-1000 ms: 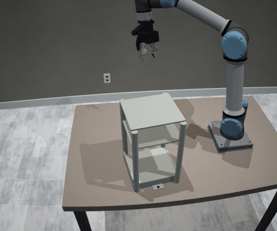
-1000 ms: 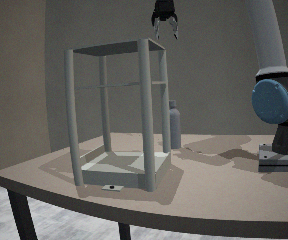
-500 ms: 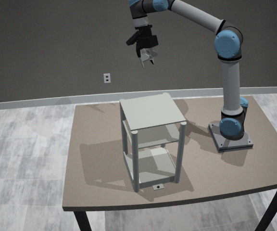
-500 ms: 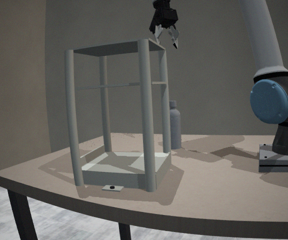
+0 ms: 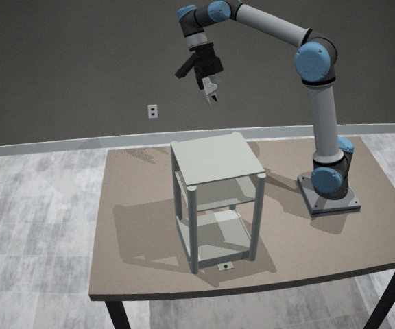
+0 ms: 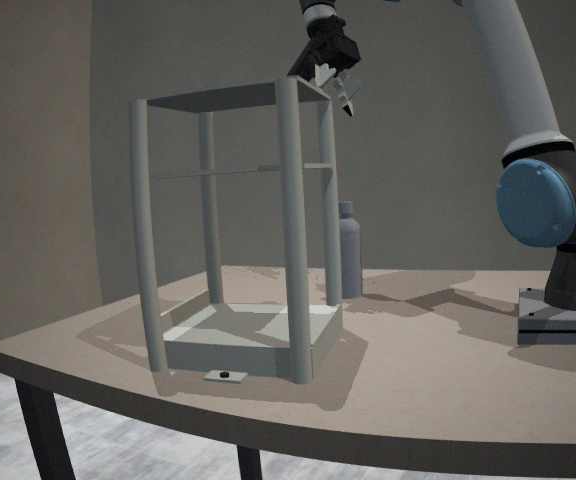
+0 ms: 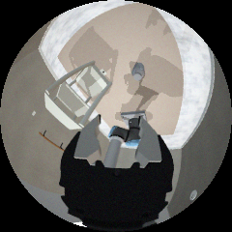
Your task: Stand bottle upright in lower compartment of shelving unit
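The grey bottle [image 6: 349, 250] stands upright, cap up, on the table behind the shelving unit [image 6: 236, 232], just right of its rear post. From above in the wrist view the bottle [image 7: 138, 71] stands to the right of the shelf [image 7: 75, 94]. In the top view the shelf [image 5: 219, 198] hides it. The lower compartment [image 6: 249, 322] holds nothing. My gripper [image 5: 210, 95] hangs high in the air above and behind the shelf's top, tilted, fingers apart with nothing between them. It also shows in the exterior view [image 6: 342, 98] and in the wrist view [image 7: 117, 127].
A small flat plate with a black button [image 6: 224, 375] lies on the table in front of the shelf's front lip. The arm's base [image 5: 328, 198] is bolted to the table to the right of the shelf. The shelf has a middle board and a top board.
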Motion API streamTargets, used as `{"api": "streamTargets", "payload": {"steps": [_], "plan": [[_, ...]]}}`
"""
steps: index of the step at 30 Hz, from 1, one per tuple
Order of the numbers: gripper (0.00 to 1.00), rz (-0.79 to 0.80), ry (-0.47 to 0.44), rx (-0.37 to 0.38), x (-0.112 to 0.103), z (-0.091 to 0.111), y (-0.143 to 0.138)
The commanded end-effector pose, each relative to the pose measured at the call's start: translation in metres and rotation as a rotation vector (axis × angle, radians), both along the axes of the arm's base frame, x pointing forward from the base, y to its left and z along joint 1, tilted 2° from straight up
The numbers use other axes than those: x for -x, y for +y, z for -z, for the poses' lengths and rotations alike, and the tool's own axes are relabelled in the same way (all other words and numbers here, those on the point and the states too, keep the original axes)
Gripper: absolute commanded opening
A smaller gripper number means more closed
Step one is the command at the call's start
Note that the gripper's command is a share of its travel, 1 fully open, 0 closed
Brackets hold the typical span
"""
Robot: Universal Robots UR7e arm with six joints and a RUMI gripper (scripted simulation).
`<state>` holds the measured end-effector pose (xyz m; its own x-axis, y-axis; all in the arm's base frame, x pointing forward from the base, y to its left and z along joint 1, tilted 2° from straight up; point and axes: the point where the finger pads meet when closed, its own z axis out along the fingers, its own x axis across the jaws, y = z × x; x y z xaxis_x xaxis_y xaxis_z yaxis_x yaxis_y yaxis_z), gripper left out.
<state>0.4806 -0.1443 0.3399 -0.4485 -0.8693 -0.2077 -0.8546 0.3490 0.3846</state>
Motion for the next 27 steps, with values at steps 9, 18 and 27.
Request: {"api": "streamTargets", "payload": {"steps": [9,18,27], "plan": [[0.46,-0.274,-0.07,-0.239,0.003,0.024,0.007],[0.46,-0.443,-0.154,-0.412,0.005,0.036,0.012],[0.46,-0.582,-0.257,-0.568,0.007,0.045,0.016]]}}
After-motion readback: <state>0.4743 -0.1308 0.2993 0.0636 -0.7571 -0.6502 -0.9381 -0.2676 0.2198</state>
